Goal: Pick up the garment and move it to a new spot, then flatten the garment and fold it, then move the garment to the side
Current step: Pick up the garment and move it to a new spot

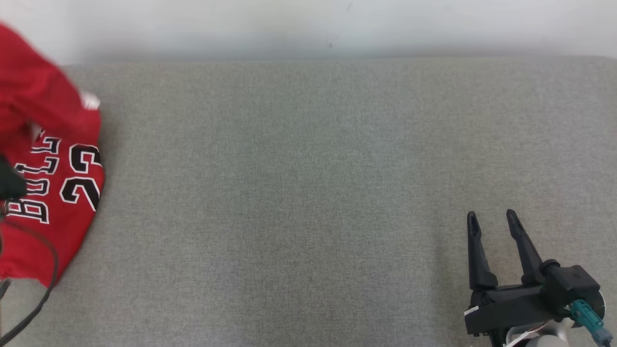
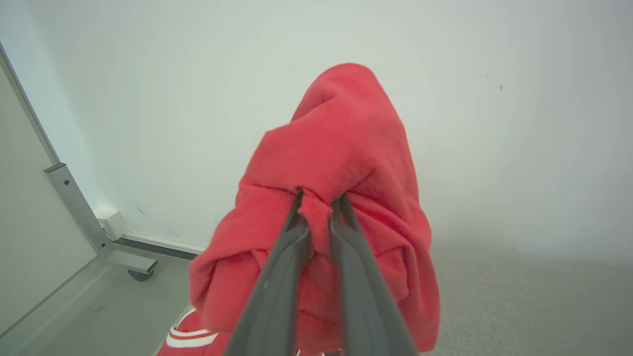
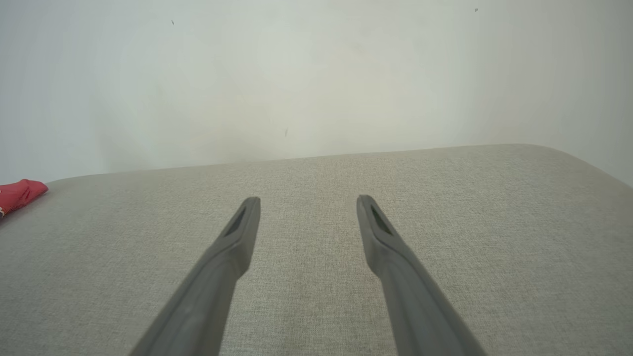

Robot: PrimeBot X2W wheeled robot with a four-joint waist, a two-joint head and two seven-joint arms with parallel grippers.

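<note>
One red garment point(image 1: 58, 202) with black-and-white lettering sits at the left edge of the head view, on the grey padded surface point(image 1: 299, 193). The left gripper point(image 2: 320, 198) is clenched on a bunched fold of it, and fabric drapes over both fingers. The right gripper point(image 1: 491, 216), at the lower right, points up the frame with its two fingers spread, holding nothing.

The garment point(image 1: 53, 193) sits at the far left edge of the cushion point(image 1: 289, 193), pinched in the left gripper point(image 2: 319, 198). The right gripper point(image 1: 490, 215) hangs over its near right corner, and the wall point(image 1: 308, 24) stands behind.
</note>
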